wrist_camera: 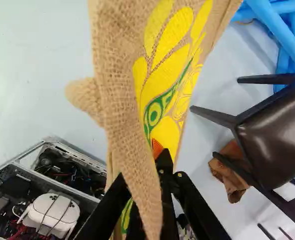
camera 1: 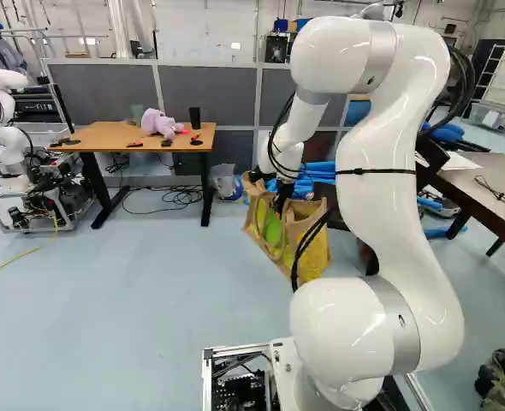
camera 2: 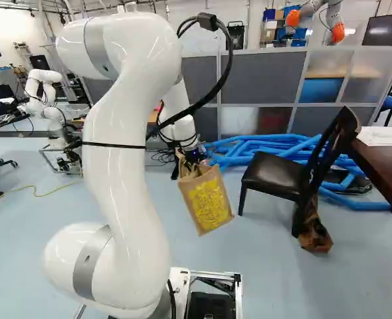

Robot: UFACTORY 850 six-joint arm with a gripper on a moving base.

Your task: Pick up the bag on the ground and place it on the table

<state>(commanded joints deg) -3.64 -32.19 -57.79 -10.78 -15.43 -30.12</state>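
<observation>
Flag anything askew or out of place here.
The bag hangs tilted from the jaws. Blue tubes lie heaped loosely on the floor, and a crumpled brown sack lies by the chair, like litter.

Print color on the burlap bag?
Yellow with green on the bag; the wrist view shows it best.

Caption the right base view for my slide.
White arm holding a tan bag above the floor near a chair.
</observation>
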